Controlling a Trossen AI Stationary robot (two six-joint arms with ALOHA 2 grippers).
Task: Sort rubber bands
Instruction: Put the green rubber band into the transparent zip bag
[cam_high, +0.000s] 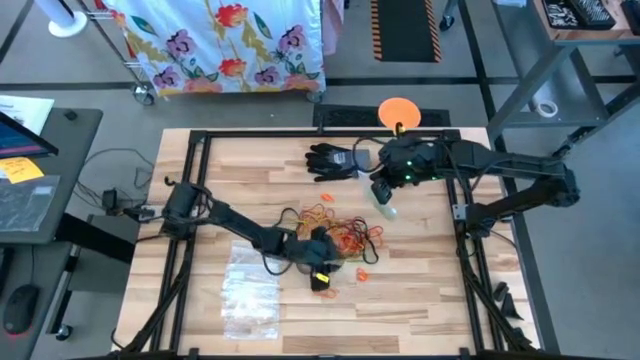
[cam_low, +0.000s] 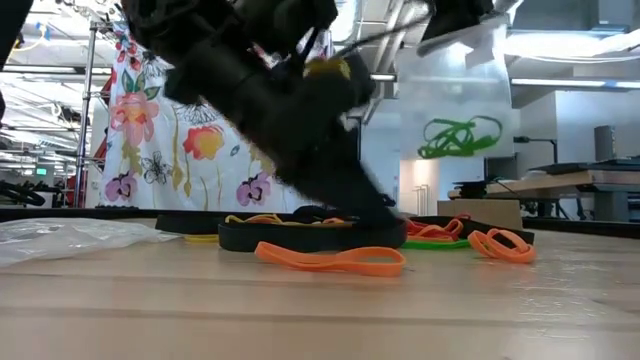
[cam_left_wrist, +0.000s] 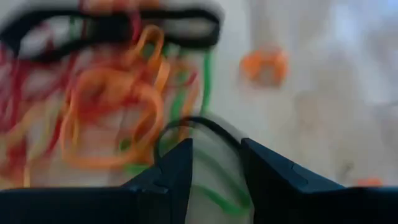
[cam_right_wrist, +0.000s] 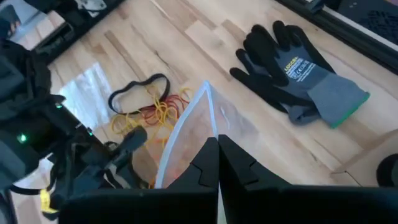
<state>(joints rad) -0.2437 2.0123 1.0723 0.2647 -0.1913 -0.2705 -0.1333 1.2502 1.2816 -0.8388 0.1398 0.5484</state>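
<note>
In the high view, flat clear bags (cam_high: 250, 290) are lying at the lower left of the table (cam_high: 420, 290), with bare wood stretching along the bottom edge. The left gripper (cam_high: 322, 270) is pressing down at the lower centre, fingers (cam_left_wrist: 168, 177) standing partly apart around a green loop at the edge of the rubber bands (cam_high: 335, 228). That heap is sitting mid-frame. Upper centre, a black glove (cam_high: 333, 160) is lying near the far rail. Right of it, the right gripper (cam_high: 383, 192) is pinching a clear bag (cam_right_wrist: 186, 134) that is holding green bands, jaws together.
</note>
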